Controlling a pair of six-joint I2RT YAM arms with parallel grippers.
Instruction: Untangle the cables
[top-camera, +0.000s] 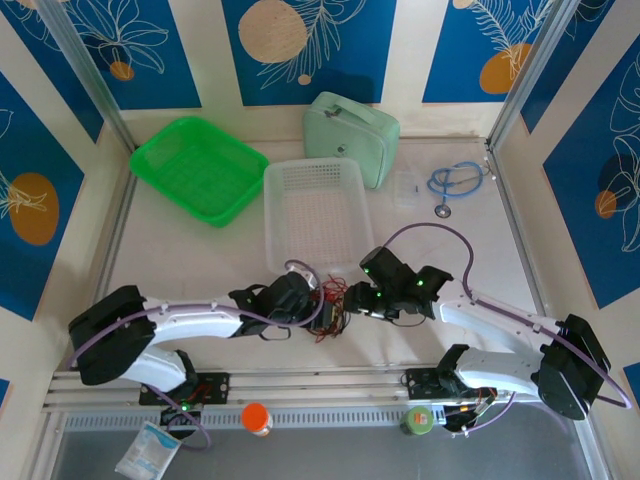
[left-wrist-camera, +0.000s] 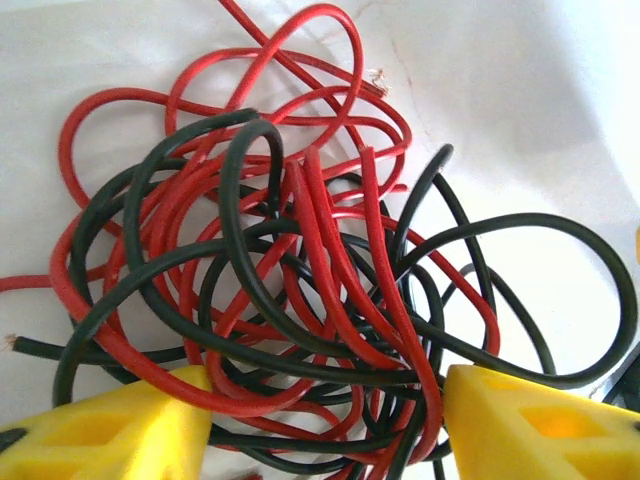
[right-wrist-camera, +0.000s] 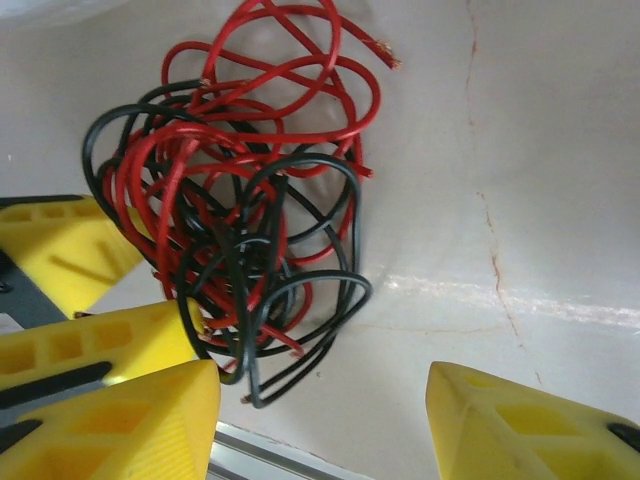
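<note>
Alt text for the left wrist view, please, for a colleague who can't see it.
A loose tangle of red and black cables lies on a white table, loops threaded through one another. The left gripper straddles its lower edge, yellow fingers apart at the bottom corners, wires running between them.

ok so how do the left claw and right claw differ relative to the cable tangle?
Left claw: the cables run across the gap between its fingers. Right claw: its gap shows mostly bare table; the tangle sits beside one finger, only a black loop end reaching in. From above, left claw meets the tangle from the left, right claw from the right. Shared: yellow fingers, jaws apart, both low at the same tangle.
</note>
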